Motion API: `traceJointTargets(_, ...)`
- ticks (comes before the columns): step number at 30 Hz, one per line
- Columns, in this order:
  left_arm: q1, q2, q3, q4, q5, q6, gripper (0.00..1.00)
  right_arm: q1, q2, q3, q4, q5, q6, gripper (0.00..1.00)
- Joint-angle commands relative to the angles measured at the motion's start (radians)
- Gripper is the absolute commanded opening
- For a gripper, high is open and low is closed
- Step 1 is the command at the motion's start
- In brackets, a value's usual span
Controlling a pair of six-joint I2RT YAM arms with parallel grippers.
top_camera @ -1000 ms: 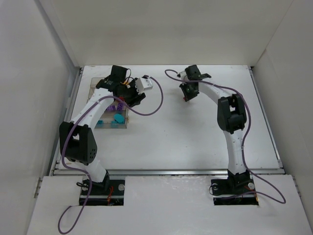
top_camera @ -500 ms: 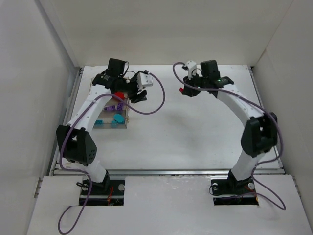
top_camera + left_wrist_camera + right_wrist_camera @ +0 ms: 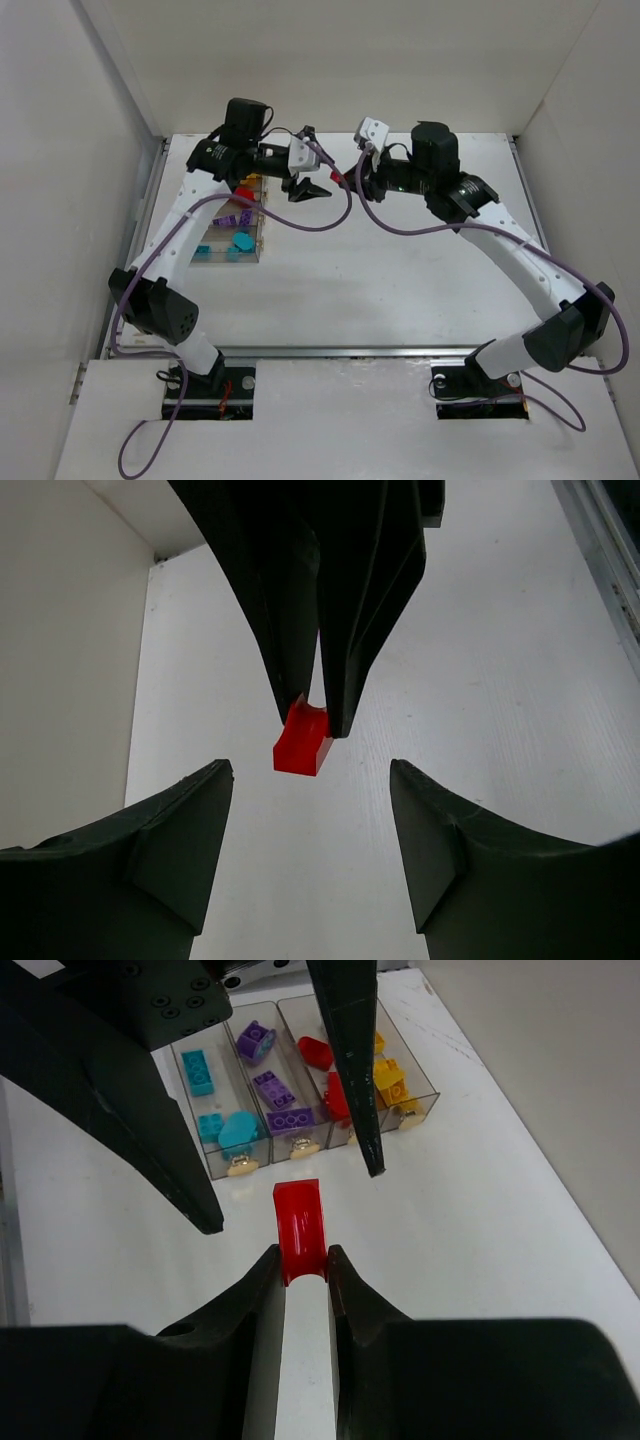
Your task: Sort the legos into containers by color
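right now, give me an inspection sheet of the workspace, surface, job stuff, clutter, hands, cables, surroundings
surface: white table, no spills or marks seen.
job's things: small red plastic brick held above the table; row of four clear plastic bins holding cyan bricks, purple bricks, red bricks and yellow bricks, one colour per bin.
clutter: nothing seen.
hands: right hand pinches the red brick; left hand is open, fingers either side of the brick, not touching.
cables: purple cables loop off both wrists, one passing over the bins.
surroundings: white walls on three sides.
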Motion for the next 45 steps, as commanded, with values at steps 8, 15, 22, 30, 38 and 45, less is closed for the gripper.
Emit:
traceJointTargets(8,-0.041,-0.064,0.024,-0.019,0.033,0.016,0.51,0.044,-0.051,0.002,0.013,0.067,-0.047,0.00)
traceJointTargets(15,-0.041,-0.083,0.005,-0.019,0.001,0.016,0.36,0.045,-0.062,-0.007,-0.022,0.099,-0.068,0.00)
traceJointTargets(22,-0.041,-0.093,-0.004,-0.019,-0.008,0.007,0.29,0.054,-0.071,0.002,-0.041,0.111,-0.088,0.00)
traceJointTargets(30,-0.041,-0.093,-0.022,-0.010,-0.030,-0.003,0.36,0.063,-0.071,0.002,-0.063,0.122,-0.098,0.00)
traceJointTargets(38,-0.041,-0.093,-0.031,0.027,-0.020,-0.032,0.37,0.072,-0.071,0.013,-0.064,0.122,-0.098,0.00)
traceJointTargets(45,-0.041,-0.093,-0.050,0.027,-0.011,-0.041,0.36,0.081,-0.071,0.013,-0.054,0.113,-0.098,0.00)
